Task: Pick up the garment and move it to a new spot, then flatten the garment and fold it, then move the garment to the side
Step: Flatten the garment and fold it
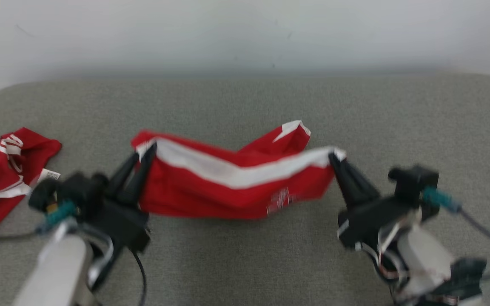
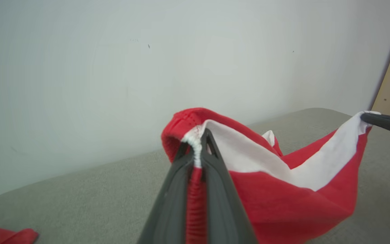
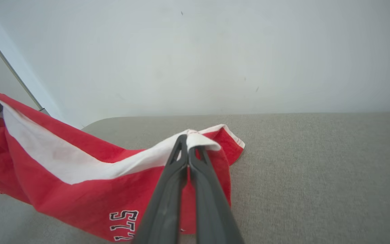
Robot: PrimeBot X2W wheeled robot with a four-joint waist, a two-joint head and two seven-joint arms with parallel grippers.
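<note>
Two dark grippers hold one red garment (image 1: 211,191) stretched between them over a grey fabric-covered surface (image 1: 245,106), in front of a pale wall (image 1: 245,34).

In the head view, the left gripper (image 1: 143,154) is clamped on the garment's left upper corner. The right gripper (image 1: 334,158) is clamped on its right upper corner. A white band (image 1: 228,172) runs along the top edge and sags in the middle between the two grips. The red cloth hangs below it, and it is unclear whether the lower edge touches the surface. A red flap with a white tip (image 1: 289,129) sticks up behind the band near the right end.

In the left wrist view, the left gripper (image 2: 198,142) has its fingers pressed together on a bunched seam of red and white cloth. The right gripper (image 2: 384,122) pinches the far white corner.

In the right wrist view, the right gripper (image 3: 185,144) is fully closed on the white edge. The garment (image 3: 63,176) shows black-outlined white lettering (image 3: 124,220) near its lower edge.

A second red and white garment (image 1: 2,174) lies crumpled at the surface's far left, well apart from the held one.
</note>
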